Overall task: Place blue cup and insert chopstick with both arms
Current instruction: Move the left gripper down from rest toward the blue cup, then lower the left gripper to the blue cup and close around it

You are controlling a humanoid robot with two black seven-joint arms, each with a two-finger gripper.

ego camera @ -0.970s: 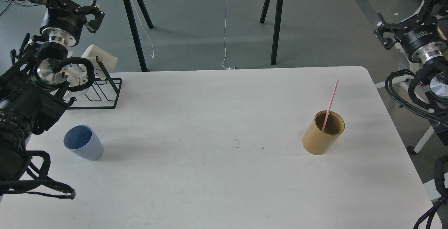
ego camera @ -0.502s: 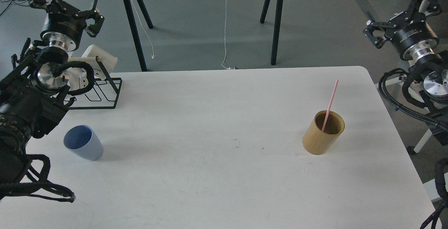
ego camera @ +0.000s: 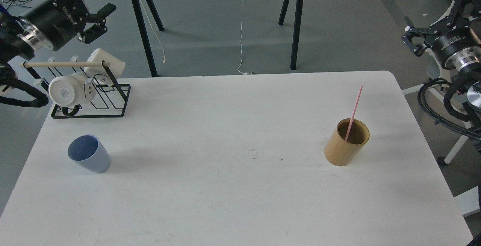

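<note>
Looking at the desk [ego camera: 225,201]: blue cup [ego camera: 89,158] sits upright near-left, pink chopstick [ego camera: 354,112] leans in the bamboo holder [ego camera: 346,142] on the right. Left pincer [ego camera: 84,3] and right pincer [ego camera: 436,17] hover off-desk, both spread, empty, probably pre-reach.

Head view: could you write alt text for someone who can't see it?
A white table holds a blue cup at left and a bamboo holder at right with a pink chopstick leaning in it. A mug rack stands far left. Two black grippers, left and right, hover open off the table's edges.
</note>
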